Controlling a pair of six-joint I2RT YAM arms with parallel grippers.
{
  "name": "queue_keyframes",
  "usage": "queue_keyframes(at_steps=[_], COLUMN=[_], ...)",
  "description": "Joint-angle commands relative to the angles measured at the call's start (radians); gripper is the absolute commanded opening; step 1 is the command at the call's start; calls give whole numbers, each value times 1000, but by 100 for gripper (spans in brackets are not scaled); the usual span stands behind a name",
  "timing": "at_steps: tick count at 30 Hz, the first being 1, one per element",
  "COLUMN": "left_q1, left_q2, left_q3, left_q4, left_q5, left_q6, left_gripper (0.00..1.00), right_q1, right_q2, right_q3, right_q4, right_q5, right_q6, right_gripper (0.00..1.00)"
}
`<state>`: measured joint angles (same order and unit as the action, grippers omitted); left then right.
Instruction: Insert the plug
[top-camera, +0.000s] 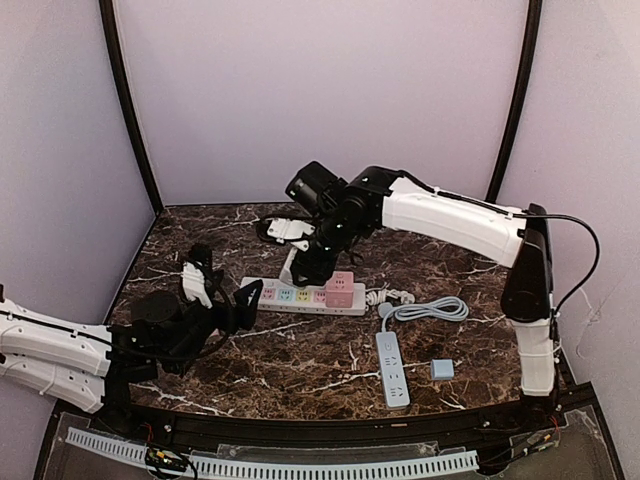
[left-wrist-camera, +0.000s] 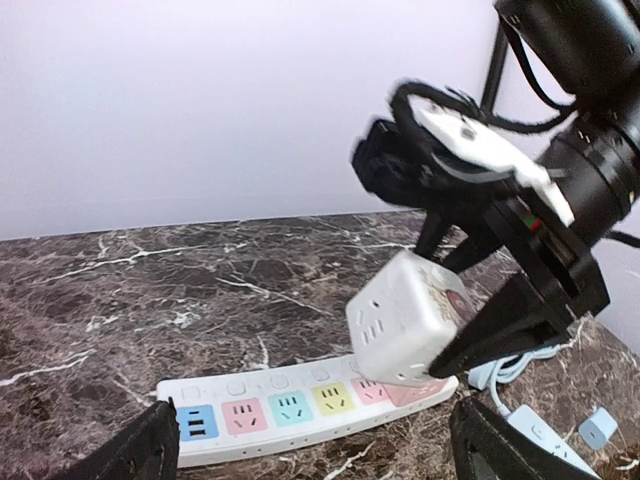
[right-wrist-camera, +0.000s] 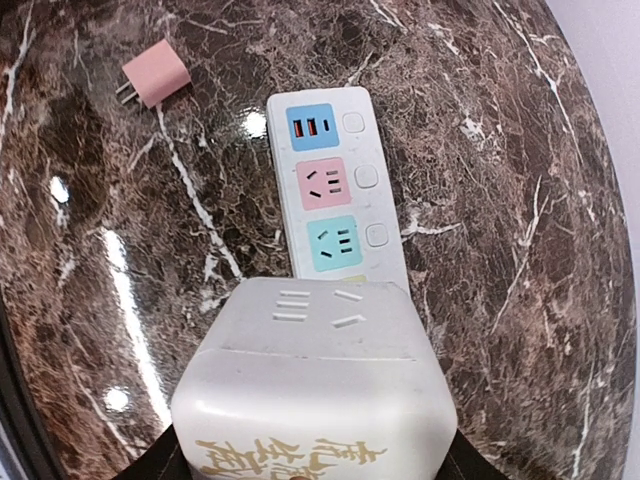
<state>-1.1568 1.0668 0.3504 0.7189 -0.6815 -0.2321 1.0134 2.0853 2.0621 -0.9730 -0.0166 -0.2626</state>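
Hanging tilted over the strip's (left-wrist-camera: 290, 412) middle, the plug (left-wrist-camera: 405, 318) was clamped in the right gripper (top-camera: 330, 276), the nearer arm. The strip's long axis ran left to right. The left gripper (top-camera: 222, 296), jaws apart, hovered empty near the strip's left end.

— How is the light?
— Soft and even, from overhead. The polished desk (right-wrist-camera: 520, 200) throws white glare spots just left of the power strip (right-wrist-camera: 335, 190), and the white cube adapter (right-wrist-camera: 315, 380) below it is nearly washed out.
— And sharpness?
— Crisp from the top. In the left wrist view, the cabling (left-wrist-camera: 420, 95) above the strip is smeared; the dark fingers (left-wrist-camera: 140, 450) below it are blurred.
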Motion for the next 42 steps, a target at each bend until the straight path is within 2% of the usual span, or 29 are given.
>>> queue_keyframes(at_steps=[1,9,24,34,42], left_q1=[-5,-3,-3,-3,-3], left_q2=[-112,-169,-162,-164,-166], left_q3=[-37,-38,-47,-54,-59], left_q4=[-173,-265,-240,-231,-222], left_q5=[-169,-261,-259,-263,-269], left_q6=[-135,-193,-170,-163,-159], left_gripper=[94,94,94,93,93], right_q1=[-4,-8,-30,-39,-41], right_q2=[69,213,280,307,304], right_q3=[47,254,246,212,183], right_q4=[-33,-162,-146,-65,-85], right_q5=[40,22,83,148,116], right_q6=[-270,-400,-405,-399,-374], right_gripper=[0,0,0,0,0])
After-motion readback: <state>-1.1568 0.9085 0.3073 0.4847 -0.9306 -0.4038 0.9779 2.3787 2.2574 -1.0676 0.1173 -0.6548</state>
